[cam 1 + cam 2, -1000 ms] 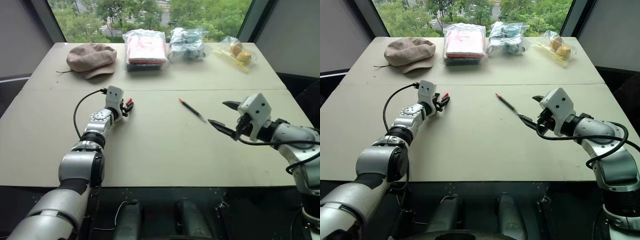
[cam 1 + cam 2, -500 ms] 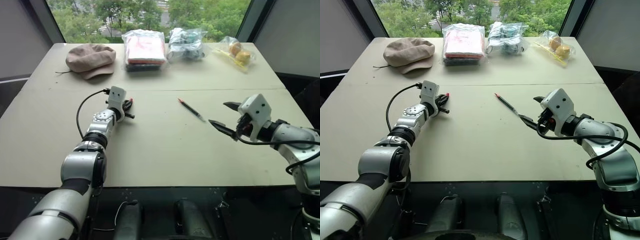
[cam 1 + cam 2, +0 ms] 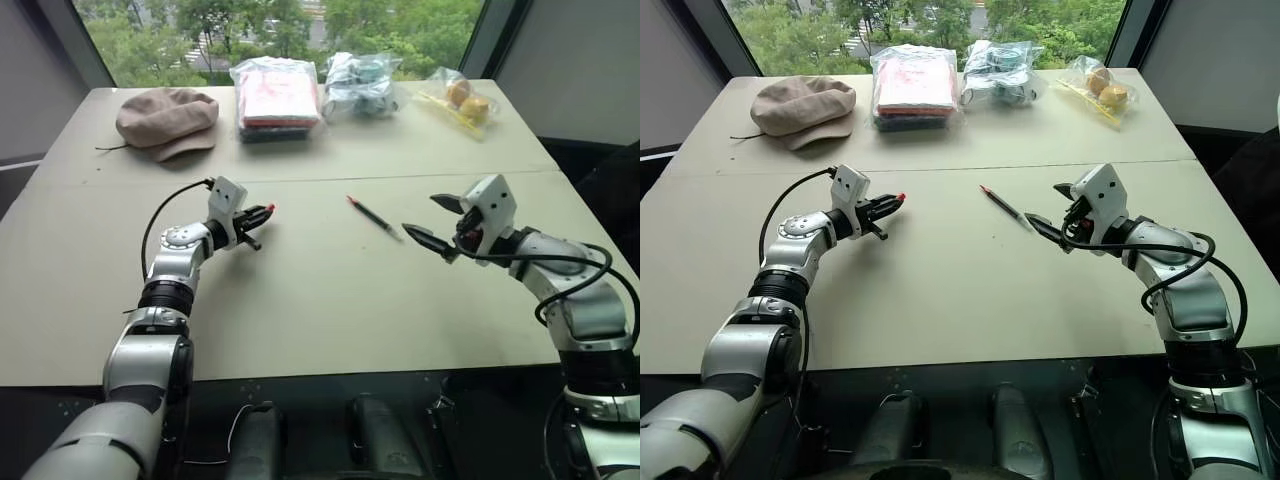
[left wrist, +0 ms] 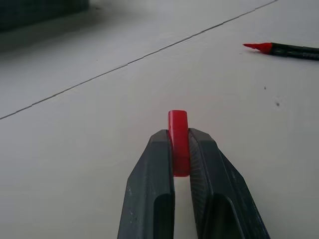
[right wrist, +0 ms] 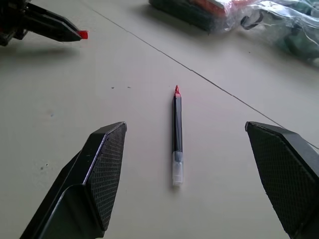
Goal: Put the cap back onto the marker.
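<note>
The left gripper [image 4: 180, 149] pinches the cap [image 4: 178, 142] between its two fingertips, with only the cap's far end poking past them and clear of the table [image 3: 300, 290]. The right gripper [image 5: 187, 164] hangs with its fingers spread wide and nothing between them, well above the table to the right of the marker [image 5: 176, 137], which lies flat on the table between the two arms, red tip toward the far side.

The risk starts at the cap: the grip covers little of so small a piece, so a sideways push against the marker's tip could twist it or pop it out of the fingers. The marker is slim and lies flat, so fingertips closing on it may scrape the tabletop, roll it away or catch it crooked. A marker held aslant would meet the cap off-axis and smear ink or jam. The red tip is bare and could mark the table.

Which end of the cap is open cannot be made out; the fingers hide most of it. The marker's near end looks pale or clear, but its detail is too small to read. The beige cap [image 3: 165, 118] and the three plastic bags [image 3: 278, 98] sit along the table's far edge, well away from the work, their contents partly hard to identify.
</note>
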